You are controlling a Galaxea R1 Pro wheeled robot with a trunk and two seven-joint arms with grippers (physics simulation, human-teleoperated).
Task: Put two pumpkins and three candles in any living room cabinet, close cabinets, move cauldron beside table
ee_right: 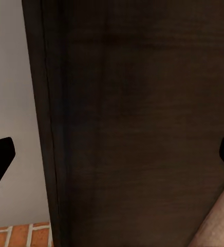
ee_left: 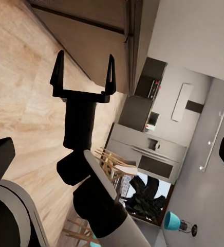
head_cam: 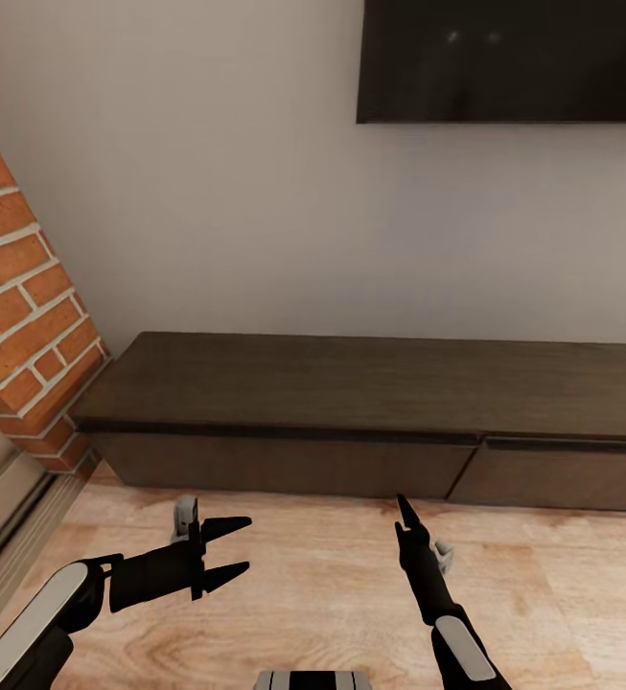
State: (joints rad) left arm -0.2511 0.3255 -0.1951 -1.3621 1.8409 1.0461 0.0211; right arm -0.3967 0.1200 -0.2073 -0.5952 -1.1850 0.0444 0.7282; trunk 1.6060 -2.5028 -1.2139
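Wood, brick and matt black plastic in the living room

The cabinet (head_cam: pixel 351 402) is dark-brown wood with a faint grain and a dull, matt finish, its flat drawer fronts smooth. The floor (head_cam: pixel 313 594) is light wood plank, grained and slightly satin. The fireplace (head_cam: pixel 25 287) is rough red brick with pale mortar lines. The wall (head_cam: pixel 207 192) is smooth, matt off-white. The screen (head_cam: pixel 509 57) looks glossy black, catching faint reflections. The left gripper (head_cam: pixel 238 549) and right gripper (head_cam: pixel 405 506) look like matt black plastic; the forearms carry smooth pale grey shells.

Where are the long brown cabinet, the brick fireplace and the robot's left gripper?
cabinet (head_cam: pixel 351 383), head view, on its flat top.
brick fireplace (head_cam: pixel 25 316), head view, on its brick side.
left gripper (head_cam: pixel 239 548), head view, between its open fingertips.
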